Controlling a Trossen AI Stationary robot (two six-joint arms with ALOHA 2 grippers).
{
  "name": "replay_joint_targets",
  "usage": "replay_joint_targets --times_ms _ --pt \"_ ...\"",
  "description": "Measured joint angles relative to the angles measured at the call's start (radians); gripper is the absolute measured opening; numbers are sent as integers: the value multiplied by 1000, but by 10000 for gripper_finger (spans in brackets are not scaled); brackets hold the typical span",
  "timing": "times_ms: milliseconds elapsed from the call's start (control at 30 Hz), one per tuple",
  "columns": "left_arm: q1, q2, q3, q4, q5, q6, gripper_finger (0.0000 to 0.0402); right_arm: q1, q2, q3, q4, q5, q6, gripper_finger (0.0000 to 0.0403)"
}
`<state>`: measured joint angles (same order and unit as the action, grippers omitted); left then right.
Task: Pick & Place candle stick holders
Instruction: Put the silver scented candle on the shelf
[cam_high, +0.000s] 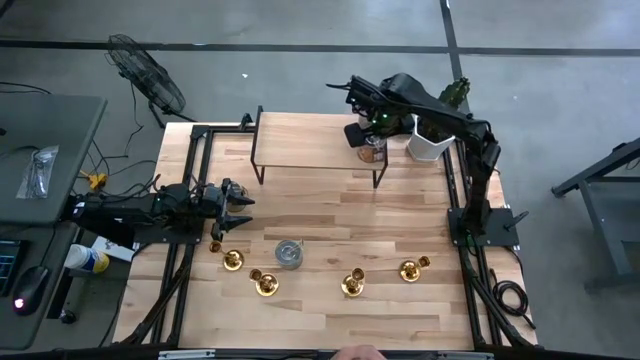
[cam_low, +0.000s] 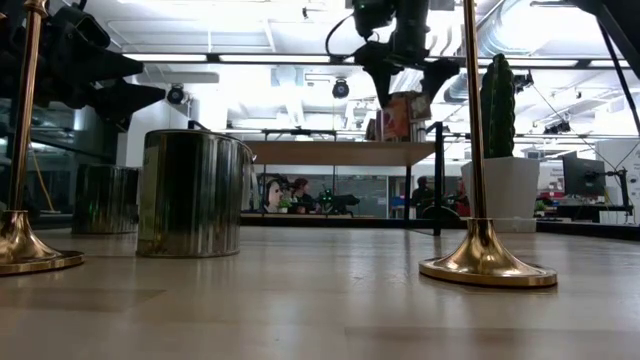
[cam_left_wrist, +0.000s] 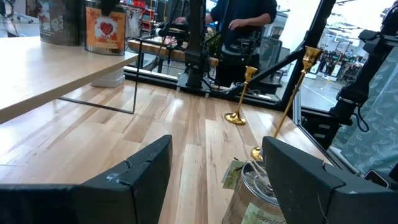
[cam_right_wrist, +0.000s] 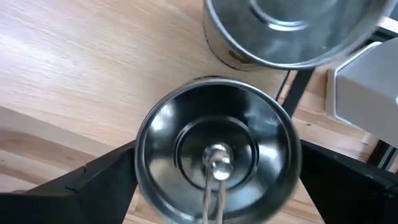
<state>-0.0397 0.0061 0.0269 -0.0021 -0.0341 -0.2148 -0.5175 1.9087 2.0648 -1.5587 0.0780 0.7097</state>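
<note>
My right gripper (cam_high: 372, 135) is spread wide and grasping nothing, hanging over the far right end of the raised shelf (cam_high: 310, 140). Right wrist view looks straight down between the fingers into a lidded tin (cam_right_wrist: 217, 155) with a small shiny piece and a wire-like stem standing on it; I can't tell what that is. A second tin (cam_right_wrist: 292, 31) sits just beside it, contents not visible. Left gripper (cam_high: 232, 208) waits raised at the left edge of the table (cam_high: 320, 300), jaws partly apart, nothing between them. The four candle stick holders (cam_high: 233, 260) (cam_high: 265, 284) (cam_high: 352, 284) (cam_high: 410, 269) stand in a loose row along the near side, with a lidded can (cam_high: 289, 253) among them. My read: between placements; next I swing the open right gripper down to the nearest holder and close on its thin stem.
</note>
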Motion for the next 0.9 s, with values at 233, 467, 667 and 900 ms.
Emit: replay_joint_targets --times_ms 233,467,667,900 --pt "0 0 0 0 0 0 243 0 -16 0 -2 9 -3 398" --pt "0 0 0 0 0 0 243 1 -27 0 0 30 0 398" --pt "0 0 0 0 0 0 243 8 -41 0 0 53 0 398" --pt "0 0 0 0 0 0 243 16 -41 0 4 51 -4 398"
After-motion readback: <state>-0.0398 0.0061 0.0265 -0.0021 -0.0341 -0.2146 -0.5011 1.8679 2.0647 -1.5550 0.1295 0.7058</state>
